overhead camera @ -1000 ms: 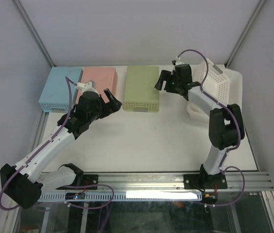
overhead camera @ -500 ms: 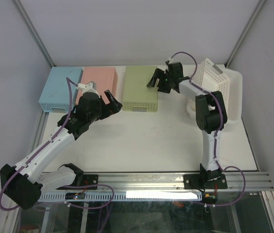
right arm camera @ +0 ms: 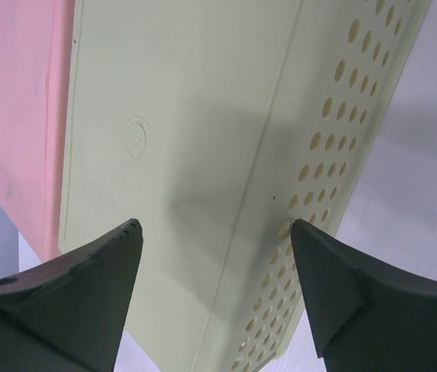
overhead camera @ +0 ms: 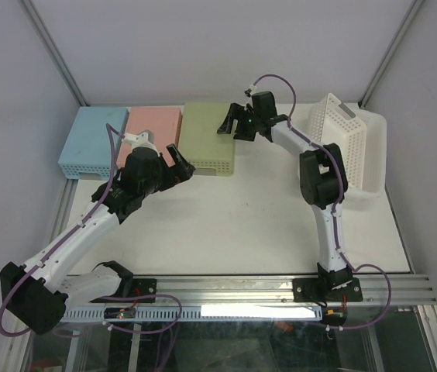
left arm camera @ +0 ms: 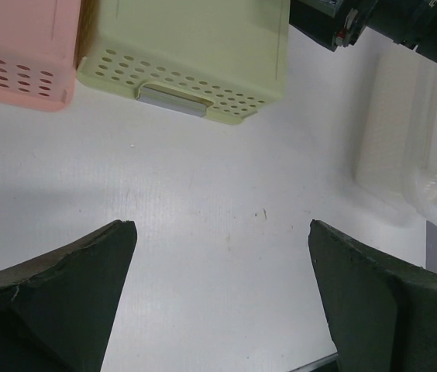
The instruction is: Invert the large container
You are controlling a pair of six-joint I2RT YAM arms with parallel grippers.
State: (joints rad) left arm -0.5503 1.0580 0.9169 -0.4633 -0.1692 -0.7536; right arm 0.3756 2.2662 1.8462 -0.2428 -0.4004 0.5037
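Top external: high behind arm bases, looking down over whole table (overhead camera: pixel 226 225). Left wrist: mid-range, angled down, also catches large container (left arm camera: pixel 424 147). Right wrist: close above green container (right arm camera: pixel 203 155), shared by all views.

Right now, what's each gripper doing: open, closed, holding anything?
Left gripper: open, holding nothing.
Right gripper: open, holding nothing, over the green container.
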